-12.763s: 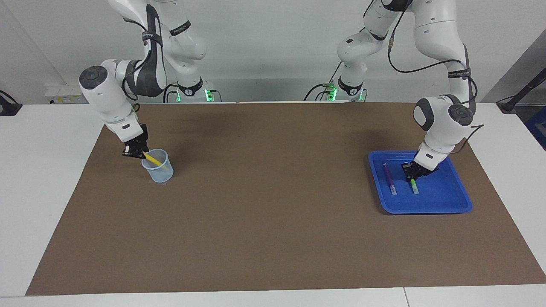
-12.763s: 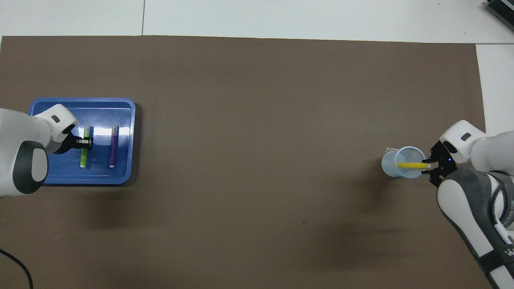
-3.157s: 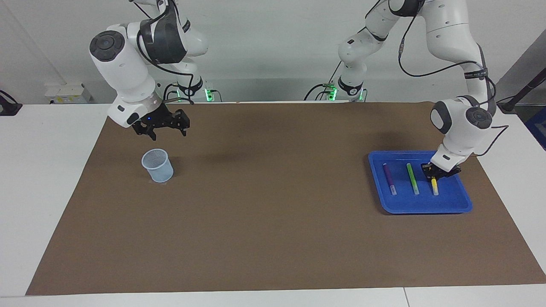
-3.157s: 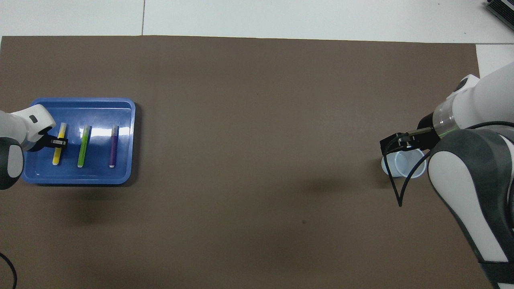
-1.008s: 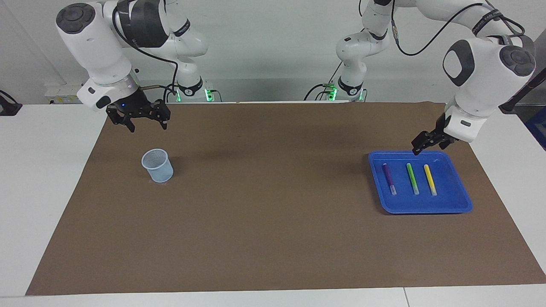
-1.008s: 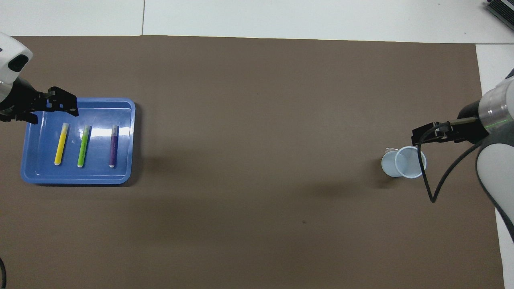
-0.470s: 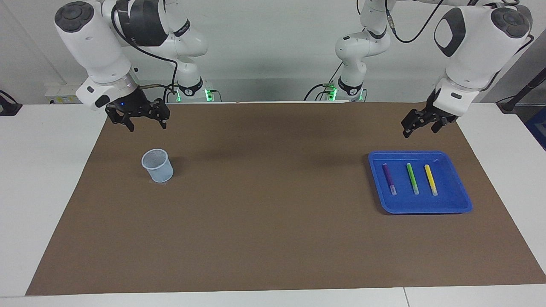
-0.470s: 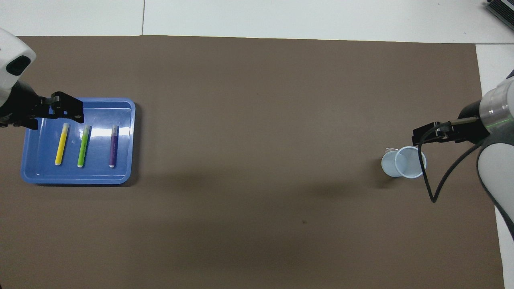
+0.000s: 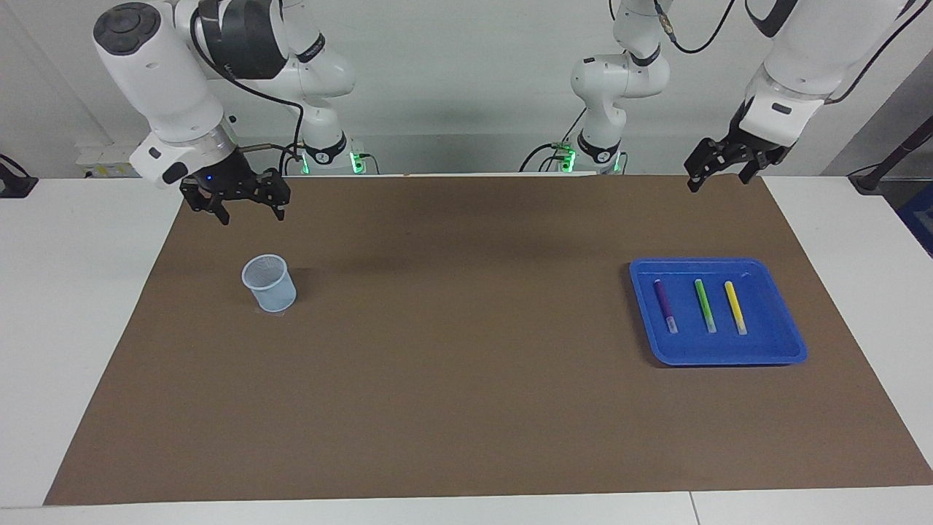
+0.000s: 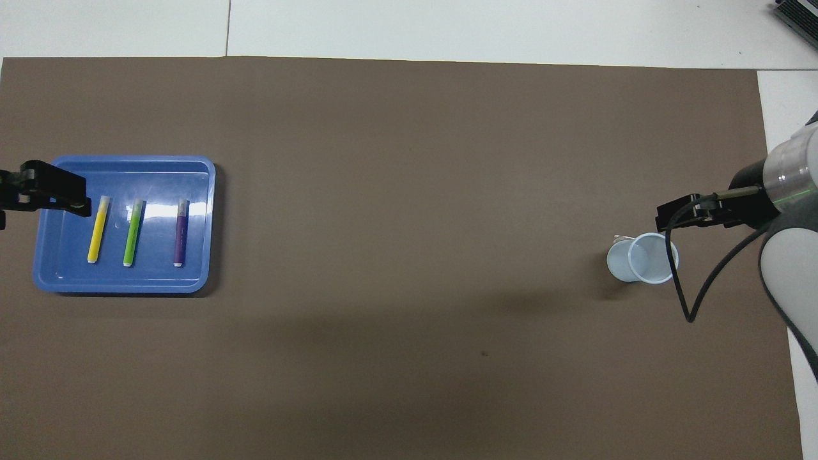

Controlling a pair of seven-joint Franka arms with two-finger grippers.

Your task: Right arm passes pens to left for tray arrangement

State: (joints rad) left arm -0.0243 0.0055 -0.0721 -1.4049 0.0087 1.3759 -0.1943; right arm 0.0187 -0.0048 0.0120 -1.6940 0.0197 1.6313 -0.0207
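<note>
The blue tray (image 9: 774, 343) lies at the left arm's end of the brown mat. Three pens rest in it side by side: purple (image 9: 665, 305), green (image 9: 705, 305) and yellow (image 9: 735, 306). From overhead the yellow pen (image 10: 97, 229), green pen (image 10: 133, 231) and purple pen (image 10: 181, 231) lie parallel in the tray (image 10: 156, 176). My left gripper (image 9: 718, 179) hangs open and empty, high over the tray's end of the mat. My right gripper (image 9: 251, 213) hovers open and empty over the mat beside the cup.
A small clear bluish cup (image 9: 270, 283) stands upright and empty at the right arm's end of the mat (image 9: 452, 350). A black cable loops from the right wrist over the cup (image 10: 642, 257). White tabletop surrounds the mat.
My left gripper has risen from the tray, empty. The three pens now all lie in the tray. The right arm has risen from the cup.
</note>
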